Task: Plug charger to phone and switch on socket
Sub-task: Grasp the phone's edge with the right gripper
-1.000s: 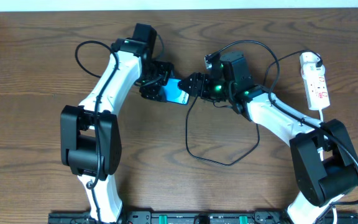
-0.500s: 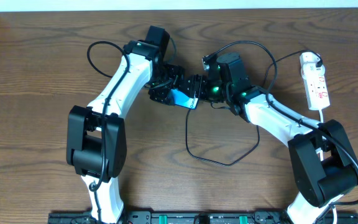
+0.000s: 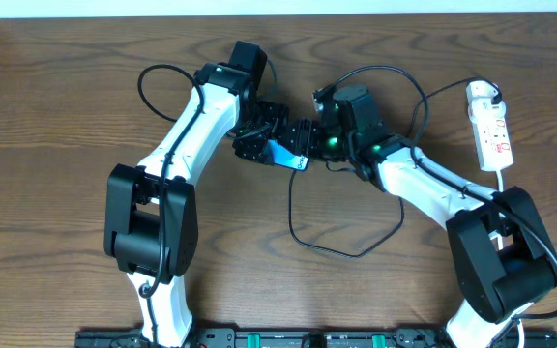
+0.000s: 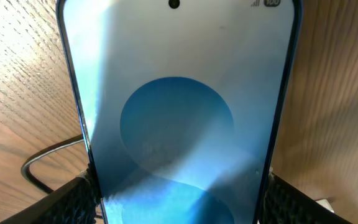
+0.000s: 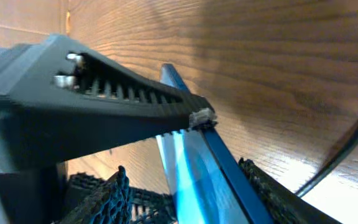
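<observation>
on my overhead feed the 2 arms meet a little far of the middle of the table (image 3: 56, 116). the left gripper (image 3: 264, 143) has the phone (image 3: 282, 154) clamped across its width. in the left wrist view both ribbed fingers (image 4: 73, 200) press on the phone's long edges, and the blue screen faces that camera. the phone's free end points right and slightly near, toward the right gripper (image 3: 305, 137), which sits right at that end.

from the right wrist i see its pads (image 5: 272, 193) standing apart on either side of the phone's thin edge, with a gap showing on 1 side. i cannot tell whether the other pad touches. the connector tip is hidden from me in every view.

the charger (image 3: 346, 249) lies as a loose black loop on the wood, near of the grippers, and 1 end rises to where they meet. the socket (image 3: 492, 130) lies at the far right, well apart from the phone, with a white plug (image 3: 483, 94) at its far end.
</observation>
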`<state>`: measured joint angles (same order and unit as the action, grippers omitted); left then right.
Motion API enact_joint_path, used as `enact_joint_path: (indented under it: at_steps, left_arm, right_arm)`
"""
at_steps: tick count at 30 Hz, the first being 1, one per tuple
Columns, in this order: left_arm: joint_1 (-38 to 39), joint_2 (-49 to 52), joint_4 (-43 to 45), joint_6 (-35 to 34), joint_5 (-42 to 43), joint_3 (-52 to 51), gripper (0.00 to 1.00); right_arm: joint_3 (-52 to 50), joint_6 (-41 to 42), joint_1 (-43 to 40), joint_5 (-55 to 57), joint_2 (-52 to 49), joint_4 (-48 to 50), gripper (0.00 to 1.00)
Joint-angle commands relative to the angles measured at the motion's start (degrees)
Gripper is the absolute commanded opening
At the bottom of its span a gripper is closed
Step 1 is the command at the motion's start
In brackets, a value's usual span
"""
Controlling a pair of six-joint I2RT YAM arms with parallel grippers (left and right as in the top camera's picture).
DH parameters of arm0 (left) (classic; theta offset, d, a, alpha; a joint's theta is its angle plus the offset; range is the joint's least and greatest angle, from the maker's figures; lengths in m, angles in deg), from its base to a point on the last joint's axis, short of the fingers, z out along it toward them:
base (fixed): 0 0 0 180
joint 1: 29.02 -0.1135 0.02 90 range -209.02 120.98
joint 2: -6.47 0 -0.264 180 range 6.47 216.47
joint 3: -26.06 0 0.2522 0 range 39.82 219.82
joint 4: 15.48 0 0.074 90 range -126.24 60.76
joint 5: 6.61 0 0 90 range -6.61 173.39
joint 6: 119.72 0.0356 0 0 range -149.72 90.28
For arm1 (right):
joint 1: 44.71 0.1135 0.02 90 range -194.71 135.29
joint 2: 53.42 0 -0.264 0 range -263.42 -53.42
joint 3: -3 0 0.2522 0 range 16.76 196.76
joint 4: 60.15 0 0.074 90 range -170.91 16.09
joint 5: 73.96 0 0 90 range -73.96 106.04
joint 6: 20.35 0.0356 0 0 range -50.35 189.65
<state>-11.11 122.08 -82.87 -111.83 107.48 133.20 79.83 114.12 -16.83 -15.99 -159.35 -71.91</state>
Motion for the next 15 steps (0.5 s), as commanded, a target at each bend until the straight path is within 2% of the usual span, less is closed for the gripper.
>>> enact_joint_path:
  at_steps: [1,15]
  left_arm:
    - [0.07,-2.58,0.17,-0.55,0.98,0.24,0.58]
    - [0.07,-2.58,0.17,-0.55,0.96,0.24,0.58]
  right_arm:
    - [0.9,-0.83,1.2,-0.22,-0.57,-0.7,0.51]
    - [0.9,-0.81,2.29,0.39,-1.36,0.13,0.39]
